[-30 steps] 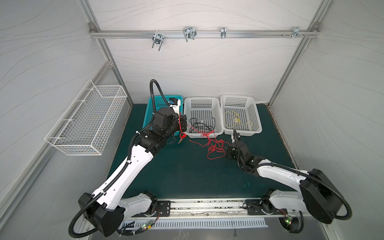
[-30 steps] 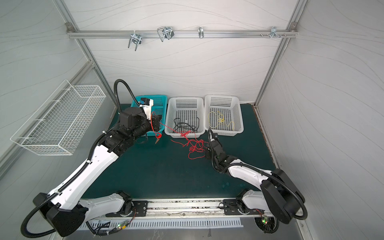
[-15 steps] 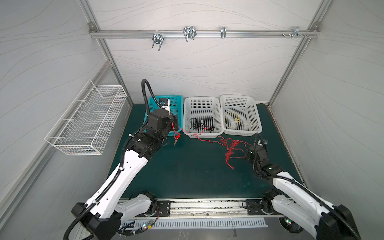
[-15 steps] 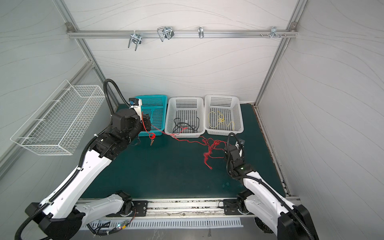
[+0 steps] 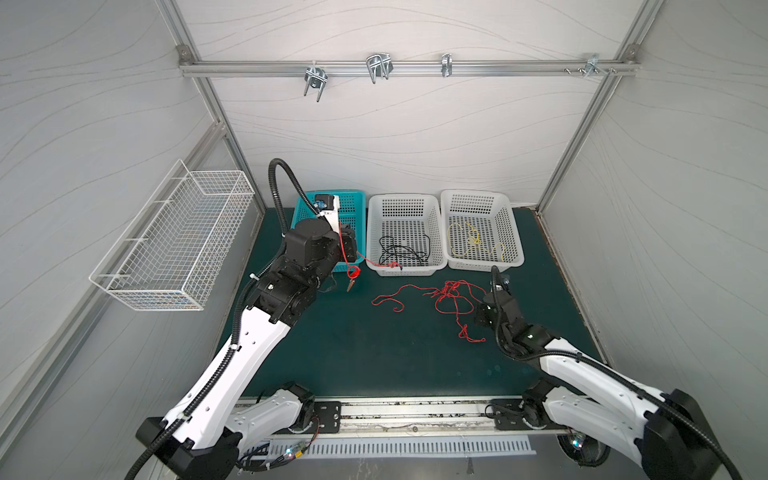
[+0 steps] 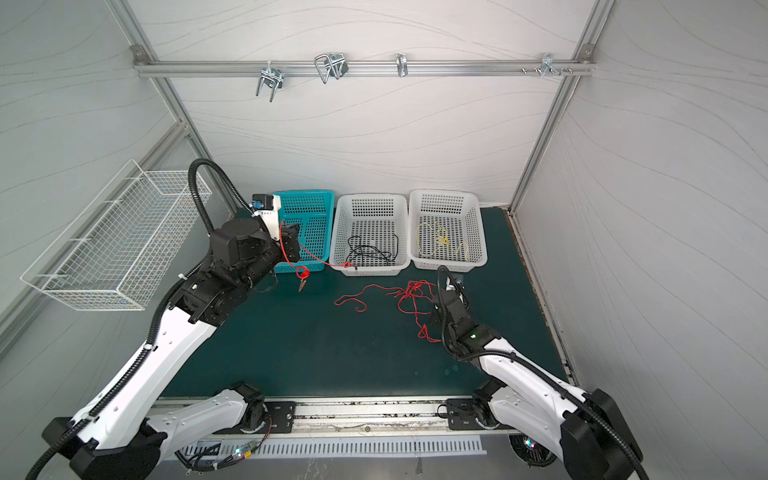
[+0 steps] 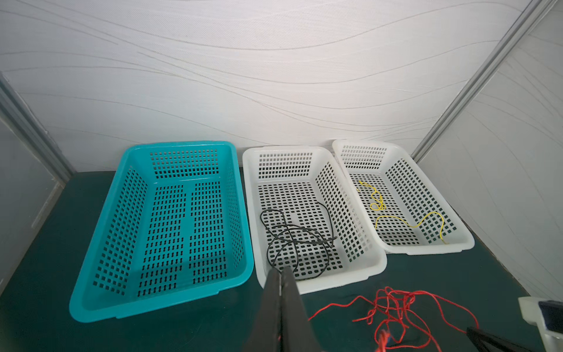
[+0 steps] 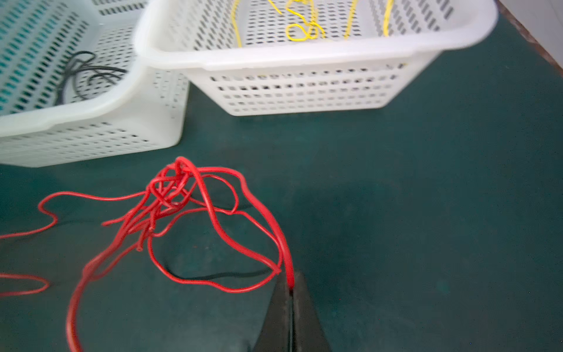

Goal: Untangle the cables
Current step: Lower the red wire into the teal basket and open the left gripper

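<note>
A white-walled enclosure surrounds a dark green desk [image 5: 374, 353]; along its far edge stand three perforated baskets in a row, a teal basket [image 7: 91, 304] on the left, a middle white basket [image 7: 335, 283] and a right white basket [image 7: 426, 248]; the black cable [image 5: 399, 251] lies coiled in the middle one and the yellow cable [image 7: 377, 202] in the right one; the red cable [image 8: 170, 189] sprawls knotted on the desk just near of the white baskets. The right gripper [image 8: 291, 292] sits low at the tangle's right side, its jaws pressed together on one red strand that runs straight in between them; the left gripper [image 7: 281, 269] is raised at the near end of the teal basket, jaws closed flat; in both top views a red strand climbs to it from the middle basket's near rim and hangs off it in a small loop, with an alligator clip [image 5: 351, 285] dangling below; the wrist view shows no strand at the very tips.
</note>
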`<state>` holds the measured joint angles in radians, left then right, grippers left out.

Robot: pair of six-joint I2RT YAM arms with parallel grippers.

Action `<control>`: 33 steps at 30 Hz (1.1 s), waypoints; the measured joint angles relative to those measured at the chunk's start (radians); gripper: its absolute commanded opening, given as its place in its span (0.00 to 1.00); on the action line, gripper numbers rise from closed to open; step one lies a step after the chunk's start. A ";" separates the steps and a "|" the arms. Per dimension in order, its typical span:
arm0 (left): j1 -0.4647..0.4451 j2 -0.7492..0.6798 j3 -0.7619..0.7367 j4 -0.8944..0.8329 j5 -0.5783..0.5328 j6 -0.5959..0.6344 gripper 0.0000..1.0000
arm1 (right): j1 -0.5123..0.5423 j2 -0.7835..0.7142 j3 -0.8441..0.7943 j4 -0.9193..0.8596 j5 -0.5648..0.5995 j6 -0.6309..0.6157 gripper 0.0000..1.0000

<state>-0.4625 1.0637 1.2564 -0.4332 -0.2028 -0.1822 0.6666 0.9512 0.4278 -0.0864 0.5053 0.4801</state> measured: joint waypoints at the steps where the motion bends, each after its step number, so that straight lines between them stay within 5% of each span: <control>1: 0.000 0.007 0.000 0.001 0.002 0.000 0.00 | 0.012 0.002 0.001 0.014 -0.007 -0.013 0.00; 10: 0.056 0.164 0.074 -0.003 0.007 0.002 0.00 | 0.103 0.029 0.028 0.120 -0.103 -0.122 0.00; 21: 0.288 0.403 0.212 -0.003 0.110 -0.062 0.00 | 0.153 0.108 0.092 0.158 -0.155 -0.161 0.00; 33: 0.352 0.743 0.414 -0.070 0.031 -0.082 0.00 | 0.193 0.219 0.145 0.198 -0.203 -0.167 0.00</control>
<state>-0.1104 1.8069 1.6703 -0.5034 -0.1722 -0.2638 0.8593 1.1706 0.5732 0.1116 0.3023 0.3134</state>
